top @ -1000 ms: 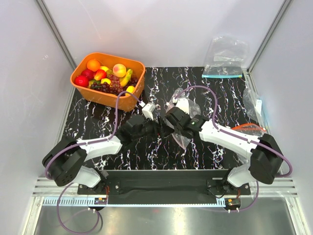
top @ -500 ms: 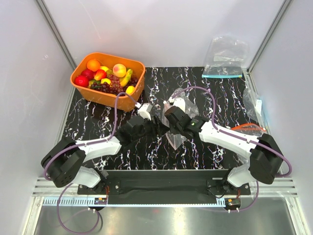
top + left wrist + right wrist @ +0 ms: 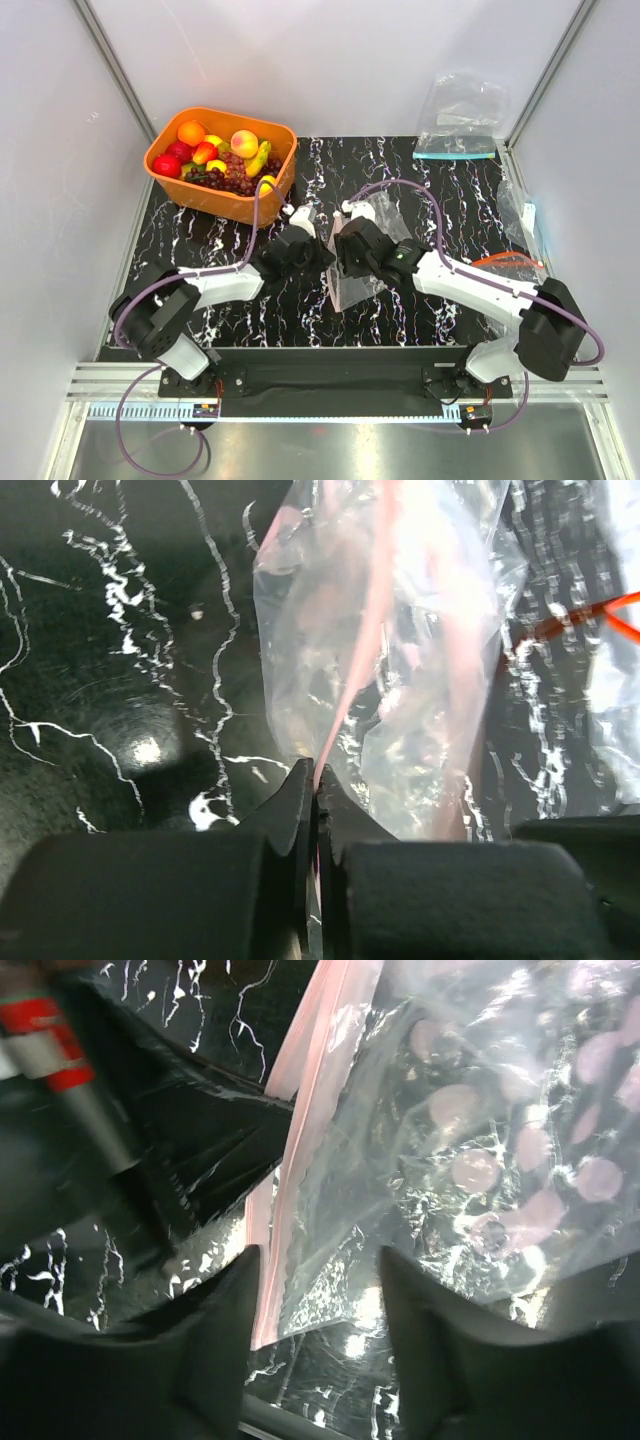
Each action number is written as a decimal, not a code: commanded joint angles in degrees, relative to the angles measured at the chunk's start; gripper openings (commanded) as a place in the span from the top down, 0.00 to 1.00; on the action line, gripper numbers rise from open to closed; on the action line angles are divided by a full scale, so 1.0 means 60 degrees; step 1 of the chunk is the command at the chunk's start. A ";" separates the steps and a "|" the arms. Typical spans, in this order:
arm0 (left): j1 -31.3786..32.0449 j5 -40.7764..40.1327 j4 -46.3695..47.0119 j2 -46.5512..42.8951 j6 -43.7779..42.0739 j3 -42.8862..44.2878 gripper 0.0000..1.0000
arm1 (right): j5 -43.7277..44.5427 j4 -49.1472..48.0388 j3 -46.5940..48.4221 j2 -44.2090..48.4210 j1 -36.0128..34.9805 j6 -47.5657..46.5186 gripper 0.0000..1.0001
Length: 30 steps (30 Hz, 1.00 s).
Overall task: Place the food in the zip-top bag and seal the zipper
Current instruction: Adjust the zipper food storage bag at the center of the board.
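The clear zip-top bag [image 3: 352, 275] lies crumpled at the middle of the black marble table, between my two grippers. My left gripper [image 3: 318, 780] is shut on the zipper [image 3: 372, 610], the pale pink-red strip running away from its jaws. My right gripper [image 3: 315, 1305] stands open, with a corner of the bag [image 3: 420, 1160] and its zipper [image 3: 300, 1070] lying between the fingers, untouched. The food sits in the orange basket [image 3: 270, 195] at the back left: an orange [image 3: 191, 132], a peach [image 3: 244, 143] and a red fruit [image 3: 168, 165]. No food shows inside the bag.
The basket also holds a banana bunch [image 3: 260, 158] and dark grapes [image 3: 232, 178]. A second clear bag with a teal-blue strip [image 3: 458, 120] lies at the back right. More clear plastic [image 3: 520, 215] and an orange cord [image 3: 505, 260] lie along the right edge.
My left gripper has moved in and shut on the bag's zipper strip. My right gripper has opened and let go of the bag, whose near end swung left.
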State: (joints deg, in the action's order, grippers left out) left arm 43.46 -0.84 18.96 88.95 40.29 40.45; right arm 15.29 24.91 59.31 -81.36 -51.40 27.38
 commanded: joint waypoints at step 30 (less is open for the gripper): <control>-0.0301 0.1898 0.2099 0.0498 -0.0094 -0.0999 1.00 | -0.3207 -0.3256 0.1102 -0.2449 0.5680 -0.0345 0.24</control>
State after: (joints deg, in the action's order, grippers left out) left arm 41.56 9.56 28.01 92.12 40.75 34.35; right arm 0.91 13.78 65.23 -94.91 -18.50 23.59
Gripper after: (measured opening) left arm 0.012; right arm 0.758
